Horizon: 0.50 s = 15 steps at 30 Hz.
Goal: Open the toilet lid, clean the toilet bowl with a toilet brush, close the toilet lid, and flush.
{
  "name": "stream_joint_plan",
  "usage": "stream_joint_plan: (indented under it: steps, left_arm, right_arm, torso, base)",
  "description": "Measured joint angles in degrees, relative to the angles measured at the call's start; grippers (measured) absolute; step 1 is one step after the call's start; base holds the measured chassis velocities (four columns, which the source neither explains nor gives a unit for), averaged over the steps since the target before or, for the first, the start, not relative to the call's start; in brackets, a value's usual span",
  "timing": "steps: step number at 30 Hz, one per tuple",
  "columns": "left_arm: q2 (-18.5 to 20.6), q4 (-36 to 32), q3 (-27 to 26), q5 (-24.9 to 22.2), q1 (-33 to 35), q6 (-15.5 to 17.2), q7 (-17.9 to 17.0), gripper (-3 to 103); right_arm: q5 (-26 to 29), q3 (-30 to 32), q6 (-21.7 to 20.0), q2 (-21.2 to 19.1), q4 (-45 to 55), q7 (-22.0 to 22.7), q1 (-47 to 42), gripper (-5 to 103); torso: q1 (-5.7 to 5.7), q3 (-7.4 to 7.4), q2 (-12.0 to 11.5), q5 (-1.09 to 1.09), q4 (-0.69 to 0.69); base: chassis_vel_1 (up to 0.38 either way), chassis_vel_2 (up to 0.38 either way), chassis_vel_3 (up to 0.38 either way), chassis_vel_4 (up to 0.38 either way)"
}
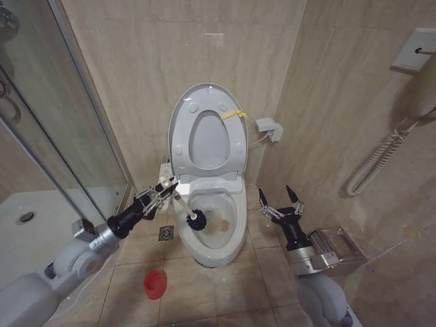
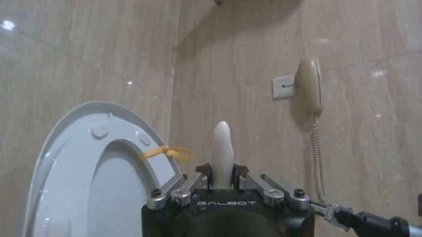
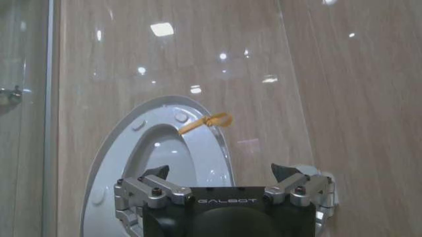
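Note:
The toilet lid stands raised against the wall, its yellow strap at the rim; it also shows as lid and lid. Below it lies the white toilet bowl with a brownish stain inside. My left gripper is shut on the whitish handle of the toilet brush, whose dark bristle head sits inside the bowl's left part. The handle tip of the brush rises between the left gripper's fingers. My right gripper hovers open to the right of the bowl; the right gripper holds nothing.
A red holder cup stands on the floor tiles in front of the bowl, left of centre. A glass shower screen and white shower tray lie to the left. A wall phone with coiled cord hangs right; a floor drain sits beside the bowl.

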Motion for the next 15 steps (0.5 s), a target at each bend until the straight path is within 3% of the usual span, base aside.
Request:
stream_joint_plan:
  steps: [9, 15]
  left_arm:
    - [-3.46, 5.36, 10.25, -0.11, -11.27, 0.80, 3.19, 21]
    - [-8.45, 13.11, 21.47, 1.86, -20.67, 0.49, 5.80, 21]
  right_arm:
    - [-1.02, 0.09, 0.11, 1.49, -2.64, 0.08, 1.56, 100]
    - [-1.87, 0.23, 0.82, 2.06, -4.91, 0.14, 3.13, 100]
  torso:
    - [-0.03, -0.01, 0.01, 0.00, -0.02]
    - [0.02, 0.00, 0.00, 0.00, -0.03]
  base:
    - [-0.051, 0.052, 0.048, -0.047]
    - [-0.163, 0.151, 0.165, -0.163]
